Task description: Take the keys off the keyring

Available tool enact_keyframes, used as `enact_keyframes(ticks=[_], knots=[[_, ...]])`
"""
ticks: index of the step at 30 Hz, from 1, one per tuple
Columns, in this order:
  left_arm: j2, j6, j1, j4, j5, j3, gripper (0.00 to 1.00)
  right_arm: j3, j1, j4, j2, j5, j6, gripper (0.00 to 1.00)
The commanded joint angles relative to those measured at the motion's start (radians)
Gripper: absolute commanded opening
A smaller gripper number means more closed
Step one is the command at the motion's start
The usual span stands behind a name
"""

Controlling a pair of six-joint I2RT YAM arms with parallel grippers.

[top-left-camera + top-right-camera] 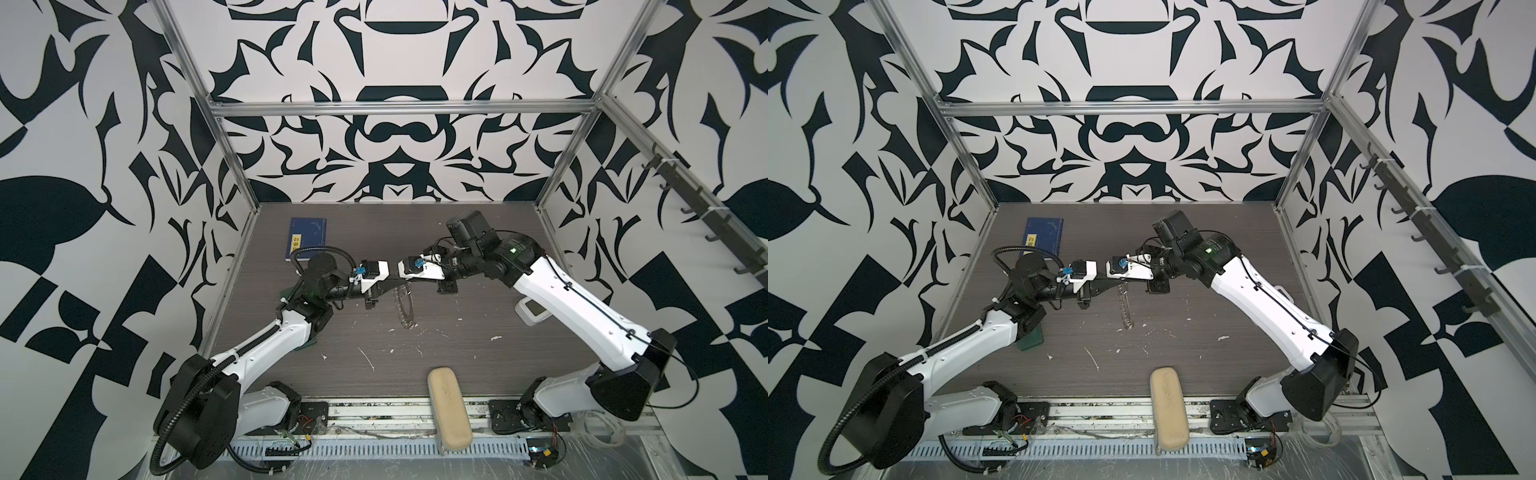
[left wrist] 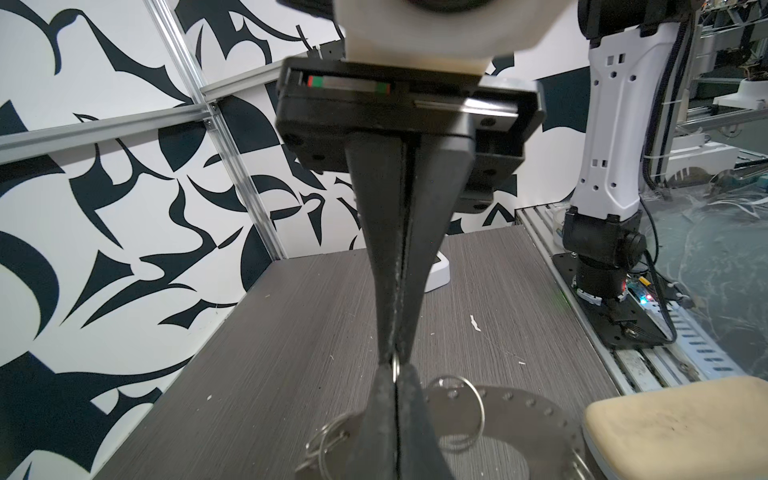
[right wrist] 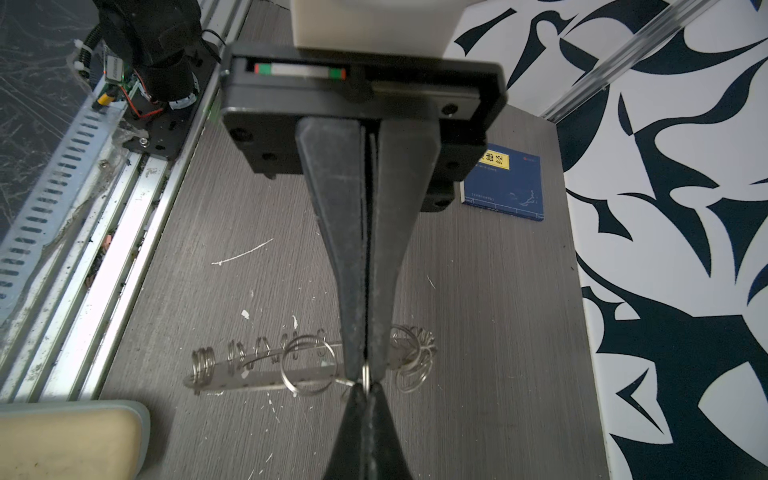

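Left wrist view shows the left gripper (image 2: 394, 358) clamped tight on 1 small split ring (image 2: 395, 369), with the right gripper (image 3: 365, 365) pinched closed on that same ring from the opposite side, tip to tip. Under them the keyring (image 1: 405, 309) hangs on edge, well behind the beige case (image 1: 449, 407); whether its lowest rim touches the table (image 1: 498, 353) I cannot tell

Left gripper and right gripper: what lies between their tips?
A small ring of silver wire. The left gripper and the right gripper meet tip to tip, both shut on it. Both wrist views show it.
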Motion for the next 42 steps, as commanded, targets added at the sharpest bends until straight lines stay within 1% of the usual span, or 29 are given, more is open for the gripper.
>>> enact_keyframes(ticks=[1, 3, 5, 9, 13, 16, 20, 21, 26, 34, 38, 42], knots=[[-0.011, -0.036, -0.003, 0.081, 0.01, -0.006, 0.0, -0.036, 0.0, 0.17, -0.065, -0.066, 0.063, 0.12], [-0.009, -0.052, 0.0, 0.126, 0.015, -0.017, 0.0, -0.112, -0.028, 0.26, -0.11, -0.076, 0.111, 0.21], [-0.003, -0.082, 0.004, 0.169, 0.034, -0.021, 0.0, -0.155, -0.072, 0.312, -0.145, -0.115, 0.151, 0.24], [0.0, -0.121, 0.005, 0.21, 0.057, -0.013, 0.0, -0.183, -0.115, 0.328, -0.172, -0.14, 0.159, 0.22], [0.006, -0.151, 0.005, 0.259, 0.058, -0.007, 0.0, -0.193, -0.123, 0.344, -0.179, -0.162, 0.167, 0.21], [0.026, -0.187, 0.005, 0.325, 0.054, -0.008, 0.0, -0.191, -0.123, 0.348, -0.172, -0.189, 0.177, 0.21], [0.054, -0.259, 0.005, 0.462, 0.033, -0.021, 0.0, -0.193, -0.121, 0.349, -0.164, -0.223, 0.184, 0.22], [0.091, -0.274, 0.005, 0.491, 0.031, -0.023, 0.0, -0.195, -0.122, 0.349, -0.165, -0.23, 0.187, 0.22], [0.138, -0.334, 0.004, 0.606, 0.022, -0.027, 0.0, -0.201, -0.122, 0.34, -0.175, -0.23, 0.183, 0.23], [0.149, -0.352, 0.008, 0.641, 0.02, -0.027, 0.0, -0.206, -0.121, 0.309, -0.186, -0.198, 0.166, 0.25], [0.148, -0.353, 0.008, 0.631, 0.032, -0.027, 0.0, -0.202, -0.12, 0.303, -0.175, -0.216, 0.168, 0.25], [0.148, -0.352, 0.008, 0.623, 0.043, -0.026, 0.0, -0.183, -0.111, 0.294, -0.16, -0.23, 0.169, 0.2]])
